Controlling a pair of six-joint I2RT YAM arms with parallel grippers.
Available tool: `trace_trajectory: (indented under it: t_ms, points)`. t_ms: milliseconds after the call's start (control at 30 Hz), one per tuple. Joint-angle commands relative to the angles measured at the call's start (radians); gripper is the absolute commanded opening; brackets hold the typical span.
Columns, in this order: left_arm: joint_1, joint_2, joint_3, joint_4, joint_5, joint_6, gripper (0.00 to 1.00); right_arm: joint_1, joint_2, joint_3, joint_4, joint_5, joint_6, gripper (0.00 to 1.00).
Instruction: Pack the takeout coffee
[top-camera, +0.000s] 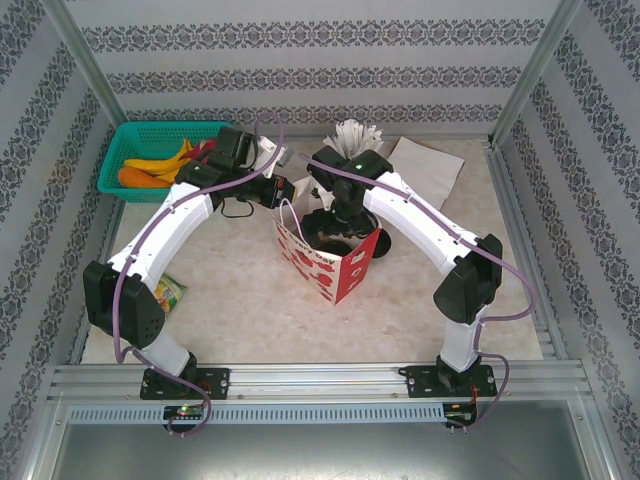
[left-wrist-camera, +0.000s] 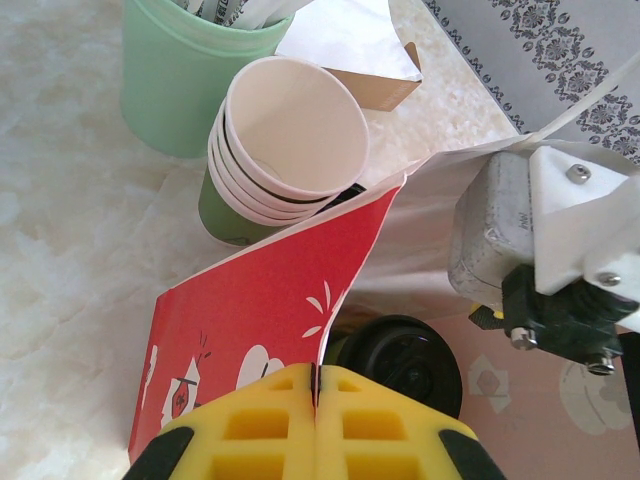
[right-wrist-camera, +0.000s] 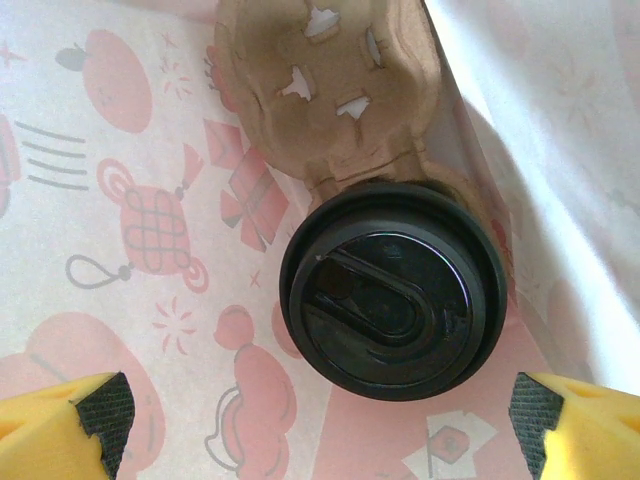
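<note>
Left pincer (left-wrist-camera: 315, 395) clamped on red-and-white paper bag (left-wrist-camera: 262, 300) rim, mid bench (top-camera: 240, 300); inside bag, black lid (right-wrist-camera: 392, 290) sits in one well of pulp tray (right-wrist-camera: 330, 90), cup probably beneath, hidden; right pincer (right-wrist-camera: 320, 415) wide open above lid, gripping nothing.

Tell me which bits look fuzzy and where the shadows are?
Right wrist: the yellow fingertips look soft, the black lid is sharp with a dull sheen, and a grey shadow falls on the paper bag beside the pulp tray. Left wrist: the stacked cups are crisp, the bag's inside dim. Top external: even light, no glare.
</note>
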Motion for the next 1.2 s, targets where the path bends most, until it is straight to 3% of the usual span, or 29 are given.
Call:
trace_trajectory:
  t_ms: [0,533,833,1167]
  points:
    - [0.001,0.001,0.014,-0.002,0.014,0.022,0.00,0.006,-0.022,0.029,-0.030,0.021,-0.017,0.98]
    - [0.000,0.000,0.017,-0.004,-0.011,0.017,0.00,0.026,-0.084,0.040,0.002,0.050,-0.058,0.98]
    - [0.001,-0.001,0.017,-0.002,-0.023,0.010,0.00,0.031,-0.212,-0.003,0.060,0.051,-0.072,0.98]
    - [0.001,-0.003,0.020,0.002,-0.063,-0.011,0.00,0.033,-0.408,-0.186,0.193,0.071,-0.008,0.98]
